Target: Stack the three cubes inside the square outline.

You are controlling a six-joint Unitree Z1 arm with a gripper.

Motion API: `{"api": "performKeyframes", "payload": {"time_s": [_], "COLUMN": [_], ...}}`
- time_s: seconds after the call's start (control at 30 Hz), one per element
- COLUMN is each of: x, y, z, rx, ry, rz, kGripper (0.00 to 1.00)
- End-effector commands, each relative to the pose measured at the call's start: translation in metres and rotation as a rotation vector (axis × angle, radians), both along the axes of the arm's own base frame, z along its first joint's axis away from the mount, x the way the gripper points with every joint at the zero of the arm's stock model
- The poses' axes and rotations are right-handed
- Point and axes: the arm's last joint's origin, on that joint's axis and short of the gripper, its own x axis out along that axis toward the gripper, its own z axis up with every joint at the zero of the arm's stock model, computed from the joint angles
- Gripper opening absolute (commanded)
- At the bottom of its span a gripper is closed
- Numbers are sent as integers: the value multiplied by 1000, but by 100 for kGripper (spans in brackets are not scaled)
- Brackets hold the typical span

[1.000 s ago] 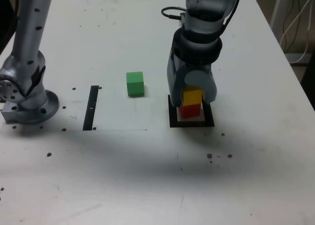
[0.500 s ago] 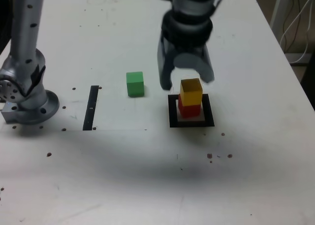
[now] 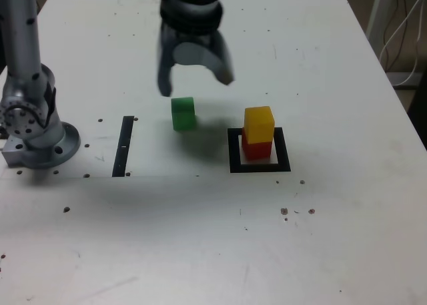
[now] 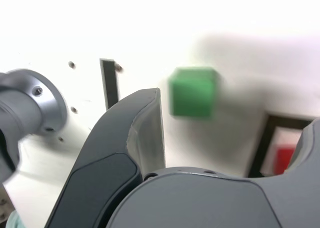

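A yellow cube [image 3: 259, 123] sits on a red cube [image 3: 256, 149] inside the black square outline [image 3: 259, 165] at the exterior view's right of centre. The green cube [image 3: 183, 113] rests alone on the table to the exterior view's left of the stack. My gripper [image 3: 195, 81] hangs open and empty above and just behind the green cube, its image blurred by motion. In the wrist view the green cube [image 4: 193, 92] lies beyond the fingers [image 4: 145, 133], and a corner of the outline [image 4: 264, 139] with the red cube [image 4: 286, 158] shows beside it.
The arm's grey base [image 3: 33, 128] stands at the exterior view's left edge. A thin black strip [image 3: 123, 145] lies between the base and the green cube. Small dark specks dot the white table [image 3: 200, 238]. Cables hang off the table at the exterior view's right.
My gripper opened off the yellow cube, left it on the red one, rose, and swung to the exterior view's left until it hangs over the green cube.
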Motion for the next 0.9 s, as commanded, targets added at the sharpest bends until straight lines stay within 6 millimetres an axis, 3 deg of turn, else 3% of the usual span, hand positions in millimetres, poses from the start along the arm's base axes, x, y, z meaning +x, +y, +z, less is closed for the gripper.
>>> {"api": "performKeyframes", "payload": {"time_s": [0.0, 0.27, 0.47, 0.87], "x": [-7, -14, -15, -7], "y": [3, 3, 2, 5], "z": [-2, -38, -51, -61], "rx": [0, -38, -40, -4], "ry": [-17, -25, -21, -31], "rz": [0, -10, -13, -7], "kGripper": [99, 99, 94, 61]}}
